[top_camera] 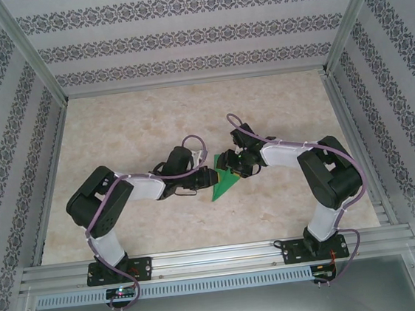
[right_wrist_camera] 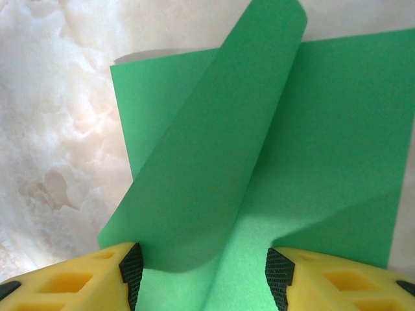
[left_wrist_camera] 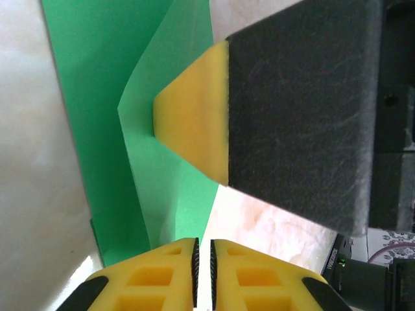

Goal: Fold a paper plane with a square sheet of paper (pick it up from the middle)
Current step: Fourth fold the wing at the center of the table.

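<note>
The square sheet of paper (top_camera: 223,187) is bright green and lies partly folded mid-table, one flap curling upward (right_wrist_camera: 214,142). My right gripper (top_camera: 232,165) stands open over it (right_wrist_camera: 204,275), the raised flap between its wide-apart fingers. In the left wrist view one right fingertip (left_wrist_camera: 191,123) rests in the paper's crease (left_wrist_camera: 97,97). My left gripper (top_camera: 211,176) sits at the sheet's left edge, its jaws (left_wrist_camera: 202,272) drawn together to a thin slit. The paper's edge meets the left fingertip; no paper shows inside the slit.
The marble-patterned tabletop (top_camera: 151,117) spreads around the sheet. Aluminium frame rails (top_camera: 218,258) run along the near edge and sides, with patterned walls (top_camera: 195,34) behind. Both arms meet closely at the centre.
</note>
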